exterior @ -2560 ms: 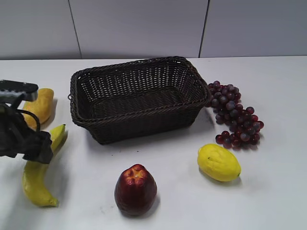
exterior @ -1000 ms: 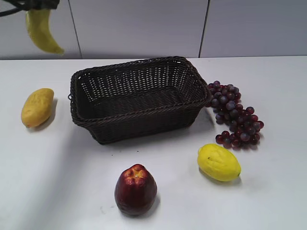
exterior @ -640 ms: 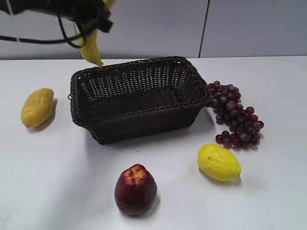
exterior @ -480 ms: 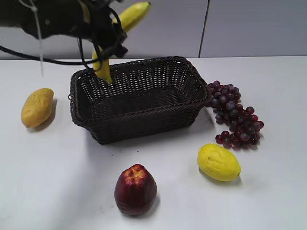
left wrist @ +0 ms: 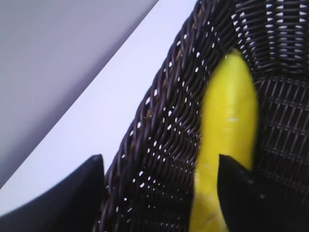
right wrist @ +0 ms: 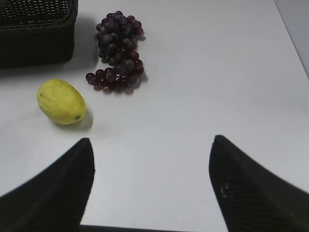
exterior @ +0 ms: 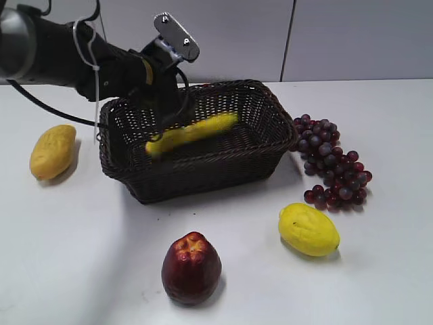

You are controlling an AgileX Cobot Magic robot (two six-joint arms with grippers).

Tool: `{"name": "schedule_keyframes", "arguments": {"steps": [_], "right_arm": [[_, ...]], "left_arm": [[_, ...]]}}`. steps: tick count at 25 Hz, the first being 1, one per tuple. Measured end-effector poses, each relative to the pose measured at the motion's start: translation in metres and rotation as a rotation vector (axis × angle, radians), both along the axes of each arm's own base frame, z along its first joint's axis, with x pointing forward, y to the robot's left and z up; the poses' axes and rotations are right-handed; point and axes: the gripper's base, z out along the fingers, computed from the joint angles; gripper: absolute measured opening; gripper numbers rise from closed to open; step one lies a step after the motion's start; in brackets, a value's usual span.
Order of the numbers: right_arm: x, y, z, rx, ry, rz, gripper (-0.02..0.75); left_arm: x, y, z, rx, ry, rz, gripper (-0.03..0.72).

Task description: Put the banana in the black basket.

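Observation:
The banana (exterior: pixel 193 132) is inside the black basket (exterior: pixel 203 157), lying lengthwise and blurred by motion. My left gripper (exterior: pixel 170 101) hangs over the basket's back left part with its jaws spread wide and nothing between them. In the left wrist view the gripper (left wrist: pixel 159 162) straddles the woven basket wall (left wrist: pixel 164 145), and the banana (left wrist: pixel 227 121) lies just inside that wall, next to the right jaw. My right gripper (right wrist: pixel 152 141) is open and empty above bare table and does not show in the exterior view.
A stubby yellow-orange fruit (exterior: pixel 53 152) lies left of the basket. A dark red fruit (exterior: pixel 191 267) stands in front of it. A lemon (exterior: pixel 308 229) (right wrist: pixel 61 101) and purple grapes (exterior: pixel 331 162) (right wrist: pixel 116 48) lie to its right. The basket's corner shows in the right wrist view (right wrist: pixel 38 29).
My left gripper lifted the banana off the table at the left and swung it over the basket. The jaws have opened and the banana is now down in the basket.

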Motion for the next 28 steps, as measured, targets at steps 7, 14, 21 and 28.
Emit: {"name": "schedule_keyframes", "arguments": {"steps": [7,14,21,28], "right_arm": [[0.0,0.0,0.0,0.0,0.0,0.0,0.591],[0.0,0.0,0.0,0.0,0.0,0.0,0.591],[0.0,0.0,0.0,0.0,0.0,0.0,0.591],[0.0,0.0,0.0,0.0,0.0,0.0,0.591]], "left_arm": [[-0.011,0.009,0.038,-0.047,0.026,0.081,0.614],[-0.048,0.048,0.112,-0.099,0.168,0.256,0.614],[-0.081,0.123,0.145,-0.073,0.427,0.527,0.614],[-0.12,0.191,0.167,-0.067,0.538,0.755,0.614]]}}
